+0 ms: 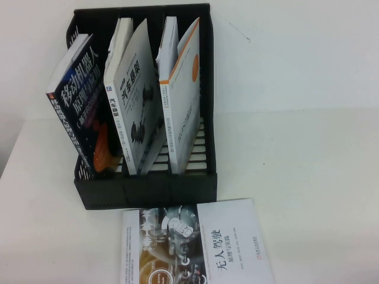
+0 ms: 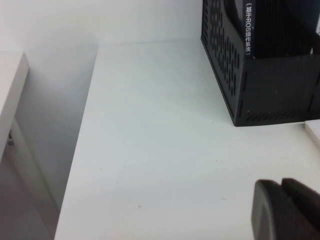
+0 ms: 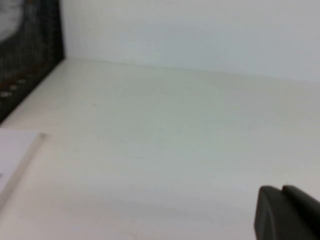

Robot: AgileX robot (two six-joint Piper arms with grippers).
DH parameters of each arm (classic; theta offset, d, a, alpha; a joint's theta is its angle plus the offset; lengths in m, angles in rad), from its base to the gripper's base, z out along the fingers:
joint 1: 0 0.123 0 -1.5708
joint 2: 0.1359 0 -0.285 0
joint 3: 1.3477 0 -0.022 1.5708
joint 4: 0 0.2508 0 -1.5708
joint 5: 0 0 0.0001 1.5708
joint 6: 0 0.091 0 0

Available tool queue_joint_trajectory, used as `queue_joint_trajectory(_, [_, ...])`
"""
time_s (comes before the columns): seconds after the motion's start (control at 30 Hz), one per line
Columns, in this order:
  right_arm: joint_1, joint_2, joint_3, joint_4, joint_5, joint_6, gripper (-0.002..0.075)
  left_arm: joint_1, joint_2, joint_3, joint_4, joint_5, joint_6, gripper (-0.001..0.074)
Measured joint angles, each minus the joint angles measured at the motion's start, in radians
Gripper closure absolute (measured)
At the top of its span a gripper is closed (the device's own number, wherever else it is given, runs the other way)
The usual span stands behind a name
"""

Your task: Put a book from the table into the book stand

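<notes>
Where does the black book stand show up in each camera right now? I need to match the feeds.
High view: the book stand sits upper left of centre, holding three books.
Left wrist view: its perforated side wall fills the upper right corner.
Right wrist view: a dark edge at the upper left.
Shared landmark: the flat book, whose corner appears beside the stand.

The left black gripper [image 2: 287, 210] sits at its wrist picture's lower right. The right black gripper [image 3: 287, 212] likewise. Neither arm appears in the high view.

Three upright books [image 1: 135, 100] in the book stand [image 1: 148, 189], a fourth book [image 1: 201, 248] flat on the table [image 1: 308, 177] just before it.
</notes>
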Motion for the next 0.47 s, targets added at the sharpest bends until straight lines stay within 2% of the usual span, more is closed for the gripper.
queue_joint_trajectory(0.07, [0.000,0.000,0.000,-0.103,0.012,0.161,0.0728,0.000,0.000,0.000,0.000,0.000,0.000,0.0737])
queue_joint_trajectory(0.17, [0.000,0.000,-0.002,-0.156,0.060,0.321,0.0728,0.000,0.000,0.000,0.000,0.000,0.000,0.0737])
queue_joint_trajectory(0.47, [0.000,0.000,-0.008,-0.208,0.090,0.321,0.0728,0.000,0.000,0.000,0.000,0.000,0.000,0.0737])
